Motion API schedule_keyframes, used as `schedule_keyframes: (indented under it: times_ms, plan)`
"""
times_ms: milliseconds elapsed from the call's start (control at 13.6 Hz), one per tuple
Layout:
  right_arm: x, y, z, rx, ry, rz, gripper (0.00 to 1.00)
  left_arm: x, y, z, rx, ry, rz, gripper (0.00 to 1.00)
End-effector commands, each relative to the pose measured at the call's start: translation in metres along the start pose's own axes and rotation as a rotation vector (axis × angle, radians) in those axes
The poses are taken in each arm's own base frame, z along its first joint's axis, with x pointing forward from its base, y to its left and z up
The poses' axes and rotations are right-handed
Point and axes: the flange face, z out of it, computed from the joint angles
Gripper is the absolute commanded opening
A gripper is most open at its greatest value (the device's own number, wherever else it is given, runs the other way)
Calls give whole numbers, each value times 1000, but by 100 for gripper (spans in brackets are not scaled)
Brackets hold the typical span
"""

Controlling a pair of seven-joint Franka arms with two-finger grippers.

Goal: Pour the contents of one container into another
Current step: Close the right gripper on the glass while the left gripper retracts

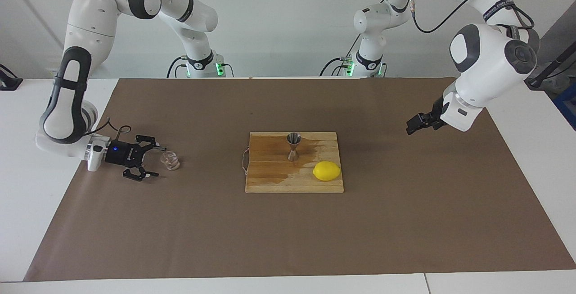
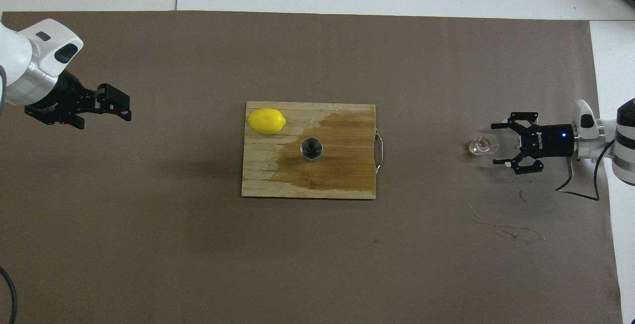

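Right pincer [image 1: 154, 162] low over brown paper [image 1: 288, 231] at right arm's end of counter [image 1: 27, 204], fingers spread. Clear faceted glass cup [image 1: 170, 160] upright on paper just past its fingertips, apart from them, not gripped.

Wooden cutting board [image 1: 270, 181] mid-counter, wet stain across it. Steel jigger [image 1: 294, 146] upright on board, well apart from both pincers. Lemon [image 1: 326, 170] on board beside jigger, toward left arm's end.

Left pincer [image 1: 413, 125] raised over paper at left arm's end, fingers spread, holding nothing, well apart from board.
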Motion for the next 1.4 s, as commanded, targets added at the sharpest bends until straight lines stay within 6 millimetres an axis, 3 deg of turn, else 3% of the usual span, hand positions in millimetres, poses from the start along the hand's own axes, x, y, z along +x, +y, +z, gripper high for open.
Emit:
schedule_keyframes:
  times_ms: [0,147,220,367,881,1101,1322]
  plan:
    - [2,-3,11,-7,27,-21,100,-3,3,-27,34,58,122,100]
    - [5,-2,14,-8,38,-19,100,-17,15,-54,48,114,169,100]
    - [7,-1,16,-6,39,-22,100,-26,31,-64,53,132,196,100]
    - [9,0,21,0,40,-26,100,-37,40,-77,55,155,207,100]
    - [15,3,17,-7,38,-24,96,-54,38,-93,71,161,281,100]
    - [22,4,15,-13,32,-23,91,-54,42,-82,75,138,279,100]
    - [22,4,17,-12,28,-24,86,-52,32,-82,81,137,251,100]
